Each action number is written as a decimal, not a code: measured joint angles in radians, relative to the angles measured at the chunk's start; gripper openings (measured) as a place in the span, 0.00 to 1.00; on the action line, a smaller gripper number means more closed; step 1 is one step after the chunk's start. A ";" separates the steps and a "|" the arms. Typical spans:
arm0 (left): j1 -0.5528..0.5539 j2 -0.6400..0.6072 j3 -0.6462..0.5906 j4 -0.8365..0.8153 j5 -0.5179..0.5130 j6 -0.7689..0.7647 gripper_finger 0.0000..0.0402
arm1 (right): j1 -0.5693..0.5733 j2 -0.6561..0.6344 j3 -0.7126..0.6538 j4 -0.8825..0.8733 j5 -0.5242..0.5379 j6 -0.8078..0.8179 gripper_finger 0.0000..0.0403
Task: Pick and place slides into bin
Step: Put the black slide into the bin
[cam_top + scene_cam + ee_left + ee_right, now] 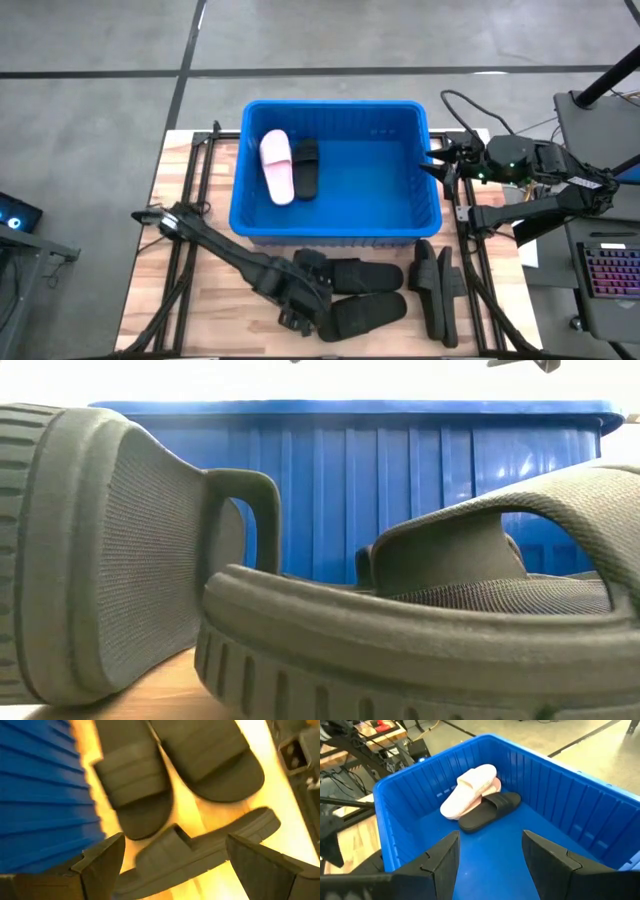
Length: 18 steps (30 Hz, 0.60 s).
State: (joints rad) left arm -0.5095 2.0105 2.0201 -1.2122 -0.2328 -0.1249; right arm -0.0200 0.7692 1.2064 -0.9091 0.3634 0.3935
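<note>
Black slides [365, 290] under lowered, open left gripper [300, 318].

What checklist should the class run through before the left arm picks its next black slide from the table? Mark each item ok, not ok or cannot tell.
1. Left end effector open: ok.
2. A black slide lies between its fingers: ok.
3. Bin has free floor: ok.
4. Right end effector open, empty, over the bin: ok.
5. Pink slides already in the bin: ok.
6. Number of slides left outside: cannot tell.
</note>
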 joint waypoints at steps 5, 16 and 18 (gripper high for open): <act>-0.003 0.086 -0.001 -0.009 -0.014 -0.038 0.82 | 0.000 0.000 0.000 -0.004 0.000 0.000 0.50; 0.019 0.184 -0.003 -0.011 -0.073 -0.080 0.82 | 0.000 0.000 0.000 -0.004 0.000 0.000 0.50; 0.022 0.200 -0.007 -0.014 -0.073 -0.080 0.82 | 0.000 0.000 0.000 -0.004 0.000 -0.001 0.50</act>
State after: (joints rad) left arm -0.4878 2.2104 2.0134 -1.2260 -0.3053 -0.2054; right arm -0.0200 0.7692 1.2064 -0.9130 0.3637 0.3927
